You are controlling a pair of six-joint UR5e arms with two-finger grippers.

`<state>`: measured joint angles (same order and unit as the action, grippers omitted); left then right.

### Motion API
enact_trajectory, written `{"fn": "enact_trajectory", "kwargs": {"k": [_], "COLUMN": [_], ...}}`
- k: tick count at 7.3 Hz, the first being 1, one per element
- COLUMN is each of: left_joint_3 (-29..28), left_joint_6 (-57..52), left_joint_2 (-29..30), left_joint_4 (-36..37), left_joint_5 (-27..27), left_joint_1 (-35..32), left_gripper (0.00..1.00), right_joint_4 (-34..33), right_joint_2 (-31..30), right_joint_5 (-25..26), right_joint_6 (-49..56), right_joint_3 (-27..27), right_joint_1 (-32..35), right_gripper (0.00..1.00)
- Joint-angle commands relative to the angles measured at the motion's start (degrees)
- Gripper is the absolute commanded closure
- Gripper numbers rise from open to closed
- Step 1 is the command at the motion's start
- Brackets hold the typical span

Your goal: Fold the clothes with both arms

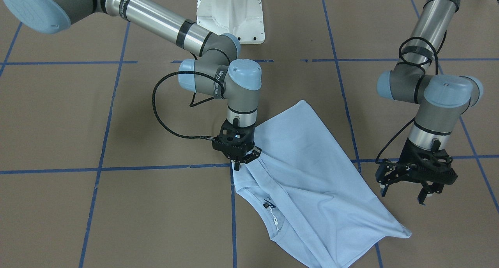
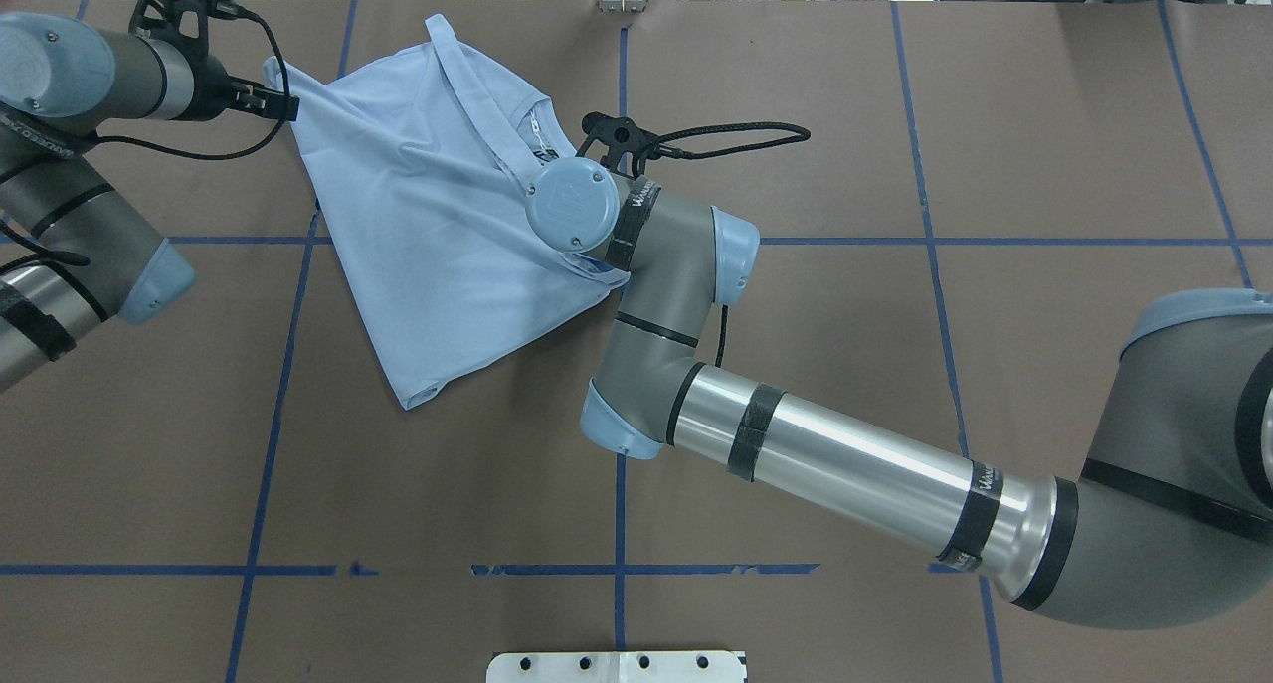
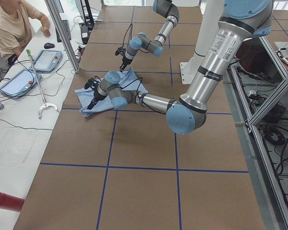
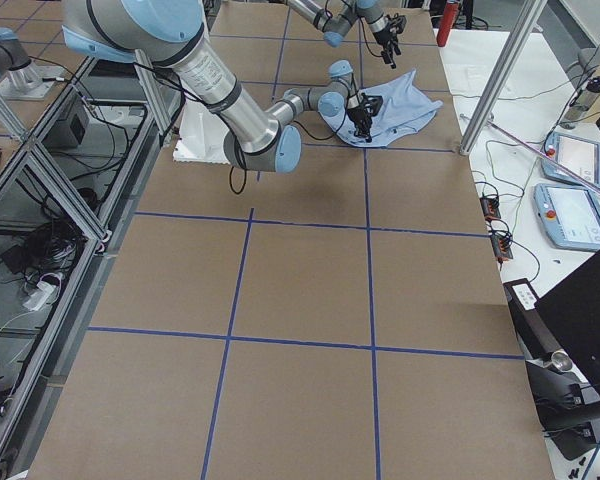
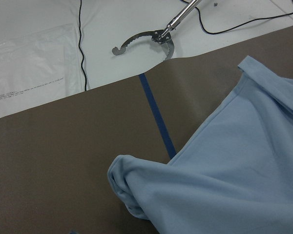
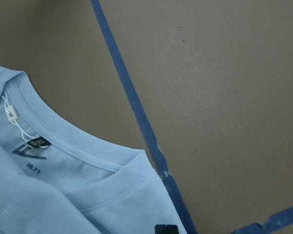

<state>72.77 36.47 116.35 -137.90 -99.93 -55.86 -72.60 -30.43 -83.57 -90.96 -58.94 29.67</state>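
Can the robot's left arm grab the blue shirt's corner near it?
Probably yes. The left gripper hangs open close by the T-shirt corner, and nothing sits between them.

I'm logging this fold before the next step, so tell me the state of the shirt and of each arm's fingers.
shirt: lying rumpled on the table, neck label showing.
right fingers: shut on the shirt's edge.
left fingers: open, empty, clear of the shirt.
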Motion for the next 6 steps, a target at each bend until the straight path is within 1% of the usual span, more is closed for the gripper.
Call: {"fn": "enact_trajectory", "kwargs": {"k": [1, 3, 4, 5, 6], "left_joint_3": [0.00, 0.00, 0.00, 0.00, 0.00], "left_joint_6": [0.00, 0.09, 0.00, 0.09, 0.09], "left_joint_2": [0.01, 0.01, 0.01, 0.01, 0.01], "left_joint_4": [0.00, -0.09, -0.09, -0.09, -0.09], "left_joint_5": [0.00, 0.00, 0.00, 0.00, 0.00], "left_joint_1": [0.05, 0.14, 0.14, 0.14, 0.14], "left_gripper": [0.00, 0.00, 0.00, 0.00, 0.00], "right_joint_4": [-1.84, -2.02, -1.85, -1.84, -1.84], "right_joint_2": [-0.33, -2.61, -2.88, -2.88, -2.80], "right_joint_5": [-0.19, -0.11, 0.16, 0.16, 0.16], "right_joint_6": [0.17, 2.08, 2.71, 2.71, 2.63], "right_joint_3": [-1.53, -3.89, -3.64, -3.38, -3.29], "right_joint_1": [0.13, 0.13, 0.13, -0.13, -0.14], "right_gripper": [1.00, 1.00, 0.62, 0.43, 0.44]}}
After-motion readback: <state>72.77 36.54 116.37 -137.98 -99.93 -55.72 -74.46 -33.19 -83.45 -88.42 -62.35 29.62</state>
